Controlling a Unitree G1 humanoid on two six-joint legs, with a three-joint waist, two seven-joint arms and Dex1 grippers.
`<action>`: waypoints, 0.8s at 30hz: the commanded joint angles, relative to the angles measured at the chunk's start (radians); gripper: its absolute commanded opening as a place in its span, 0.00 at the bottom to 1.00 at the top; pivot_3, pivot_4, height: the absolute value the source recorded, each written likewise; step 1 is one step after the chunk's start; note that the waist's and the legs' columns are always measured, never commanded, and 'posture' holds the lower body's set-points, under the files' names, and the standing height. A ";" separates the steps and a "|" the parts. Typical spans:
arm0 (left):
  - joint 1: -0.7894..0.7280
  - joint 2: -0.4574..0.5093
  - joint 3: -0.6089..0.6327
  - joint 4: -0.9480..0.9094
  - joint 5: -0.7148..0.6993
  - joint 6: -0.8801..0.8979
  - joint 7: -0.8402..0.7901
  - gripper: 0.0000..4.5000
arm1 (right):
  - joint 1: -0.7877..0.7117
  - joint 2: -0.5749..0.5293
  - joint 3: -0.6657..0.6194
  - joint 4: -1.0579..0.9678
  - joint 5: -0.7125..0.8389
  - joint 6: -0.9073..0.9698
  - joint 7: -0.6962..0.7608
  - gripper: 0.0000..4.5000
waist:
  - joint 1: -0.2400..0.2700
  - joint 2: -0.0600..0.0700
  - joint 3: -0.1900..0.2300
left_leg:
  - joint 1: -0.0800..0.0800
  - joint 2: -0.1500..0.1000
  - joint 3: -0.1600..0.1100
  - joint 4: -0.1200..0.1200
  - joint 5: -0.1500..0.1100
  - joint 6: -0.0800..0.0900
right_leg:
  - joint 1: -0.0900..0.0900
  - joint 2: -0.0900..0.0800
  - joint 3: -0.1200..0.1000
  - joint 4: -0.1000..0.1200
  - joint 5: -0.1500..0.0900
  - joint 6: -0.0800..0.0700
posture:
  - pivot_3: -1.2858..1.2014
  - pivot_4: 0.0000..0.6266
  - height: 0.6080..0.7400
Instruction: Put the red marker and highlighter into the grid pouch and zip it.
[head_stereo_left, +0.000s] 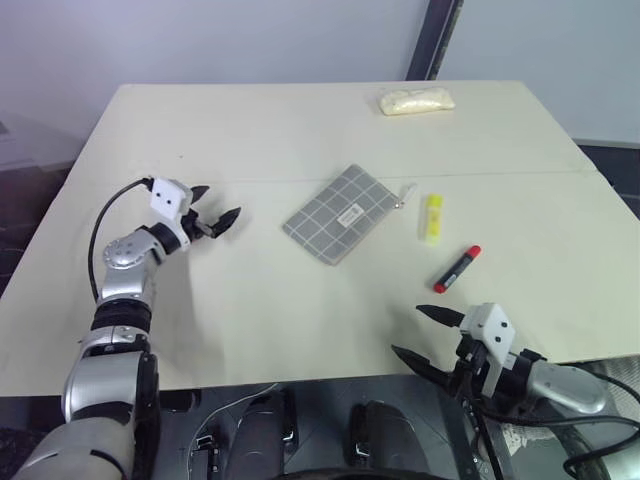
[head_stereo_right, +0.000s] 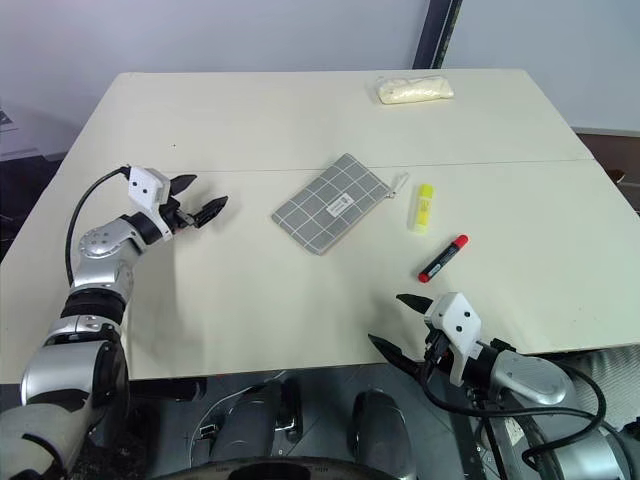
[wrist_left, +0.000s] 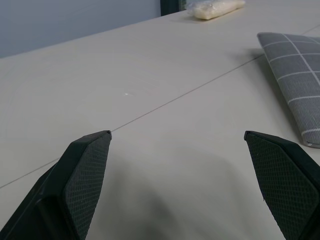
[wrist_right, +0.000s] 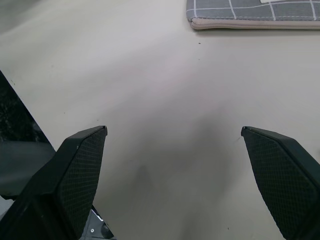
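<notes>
Both end effectors wide open, empty: left end effector (head_stereo_left: 213, 220) hovering beside grid pouch (head_stereo_left: 341, 213), right end effector (head_stereo_left: 428, 336) at bench (head_stereo_left: 250, 120) near edge. Highlighter (head_stereo_left: 433, 217) & red marker (head_stereo_left: 458, 268) loose right of pouch. Risks: pens rolling on approach; flat pouch sliding w/o bracing; zip looks shut, insertion blocked.
</notes>
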 joint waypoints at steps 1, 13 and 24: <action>-0.015 -0.001 0.015 -0.005 -0.021 -0.029 -0.015 1.00 | 0.005 0.003 -0.007 -0.018 0.003 -0.019 0.000 0.99 | 0.000 0.000 0.000 | 0.000 0.000 0.000 0.000 0.000 0.000 | 0.000 0.000 0.000 0.000 0.000 0.000 | 0.52 0.24 1.00; -0.022 0.004 0.013 0.025 -0.010 -0.043 -0.019 1.00 | 0.015 -0.002 0.004 -0.027 0.025 0.004 0.026 0.99 | -0.001 0.000 0.000 | 0.000 0.000 0.000 0.000 0.000 0.000 | 0.000 0.000 0.000 0.000 0.000 0.000 | 0.52 0.24 1.00; -0.029 0.005 0.015 0.044 -0.010 -0.076 -0.028 1.00 | 0.005 0.002 0.003 -0.013 0.011 -0.006 0.019 0.99 | 0.000 0.000 0.000 | 0.000 0.000 0.000 0.000 0.000 0.000 | 0.000 0.000 0.000 0.000 0.000 0.000 | 0.52 0.24 1.00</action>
